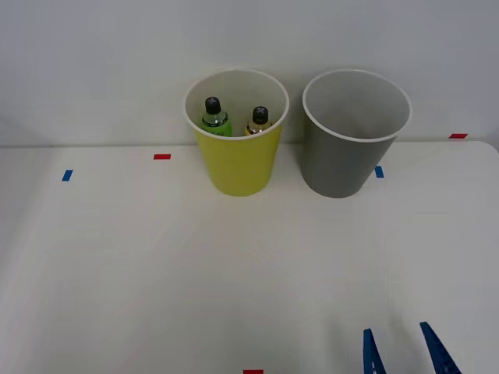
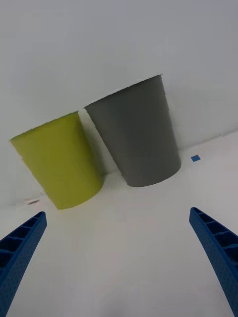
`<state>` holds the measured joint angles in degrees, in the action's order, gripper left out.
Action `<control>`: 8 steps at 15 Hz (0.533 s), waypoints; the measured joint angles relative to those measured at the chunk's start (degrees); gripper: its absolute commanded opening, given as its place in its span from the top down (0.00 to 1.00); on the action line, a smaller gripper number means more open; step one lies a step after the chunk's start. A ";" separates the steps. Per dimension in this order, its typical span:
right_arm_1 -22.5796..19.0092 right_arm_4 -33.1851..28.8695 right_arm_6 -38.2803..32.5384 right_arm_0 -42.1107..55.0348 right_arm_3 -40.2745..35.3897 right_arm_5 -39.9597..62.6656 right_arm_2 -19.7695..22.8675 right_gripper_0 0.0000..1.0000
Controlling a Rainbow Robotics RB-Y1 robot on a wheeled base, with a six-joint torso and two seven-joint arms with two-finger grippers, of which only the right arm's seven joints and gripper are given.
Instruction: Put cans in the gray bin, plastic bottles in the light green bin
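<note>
The light green bin (image 1: 238,160) stands at the back of the white table, left of the gray bin (image 1: 343,160). Inside the light green bin two plastic bottles stand upright, a bright green one (image 1: 214,118) and a yellowish-amber one (image 1: 258,122), both black-capped. No can shows in what I see of the gray bin's white inside. My right gripper (image 1: 401,347) is low at the front right edge, well short of both bins, open with nothing between its blue fingers (image 2: 218,247). The wrist view shows the light green bin (image 2: 62,163) and the gray bin (image 2: 141,133) from outside. No cans are in view.
Small blue tape marks (image 1: 67,175) and red tape marks (image 1: 162,157) dot the tabletop. A pale wall rises right behind the bins. A wide bare stretch of table (image 1: 195,273) lies between the gripper and the bins.
</note>
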<state>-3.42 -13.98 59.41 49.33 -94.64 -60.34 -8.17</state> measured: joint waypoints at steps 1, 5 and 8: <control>-0.02 1.98 4.32 0.38 0.00 -0.57 -0.71 0.00; 0.43 10.25 14.33 1.55 -0.01 -1.92 -2.45 0.00; 0.55 14.39 14.81 1.90 -0.01 -2.23 -2.49 0.00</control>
<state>-2.88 0.42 74.22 51.23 -94.65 -62.57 -10.66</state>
